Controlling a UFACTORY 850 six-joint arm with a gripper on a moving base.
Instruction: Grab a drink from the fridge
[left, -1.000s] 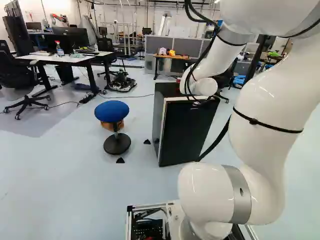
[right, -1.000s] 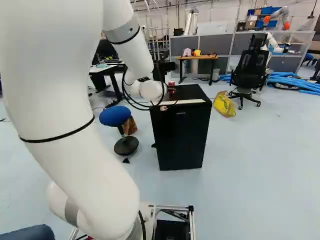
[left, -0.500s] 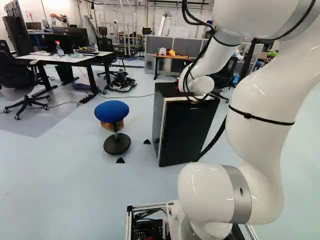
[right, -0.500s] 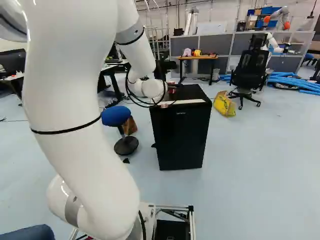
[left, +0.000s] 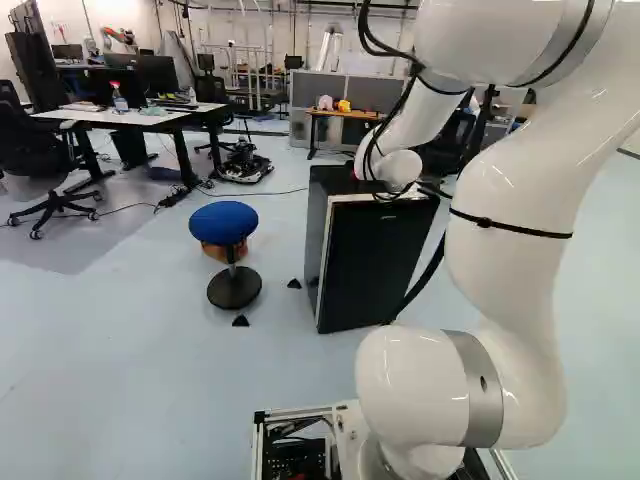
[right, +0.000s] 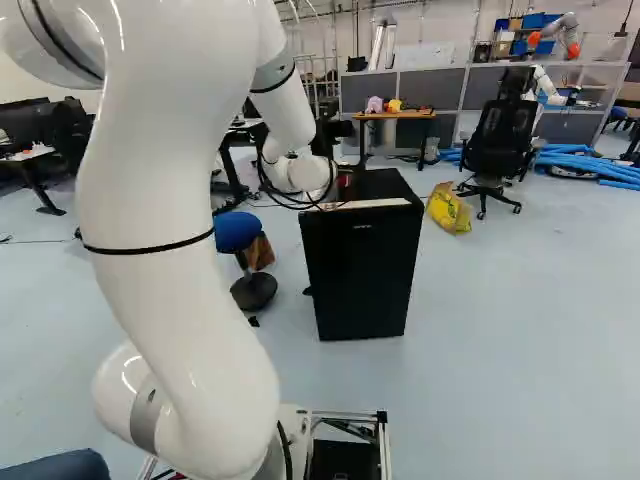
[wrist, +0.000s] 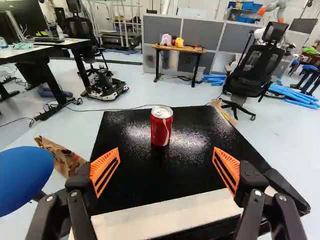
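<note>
While reaching forward with the white arm (left: 510, 250) toward the black fridge (right: 362, 270), holding the tool (right: 338, 190) apart, with 2 fingers (wrist: 105, 170) spread wide and 2 orange pads facing across the gap. Shows the fridge top and its pale front strip (wrist: 165, 215) between and beneath them in the wrist view. Find the red can (wrist: 161, 126) upright on the glossy fridge top, ahead of the fingers, about midway across the gap and apart from both pads. Find the fridge standing on the floor ahead of the base. Seen in the left base view, left of the fridge: a round blue stool (left: 223, 222), with a brown paper bag (wrist: 62, 157) just beside it. Spot a yellow bag (right: 449, 207) on the floor to the right of the fridge in the right base view, near a black office chair (right: 498, 140). Farther right, see blue tubes (right: 590, 165) lying on the floor, with another robot (right: 560, 30) beyond.
</note>
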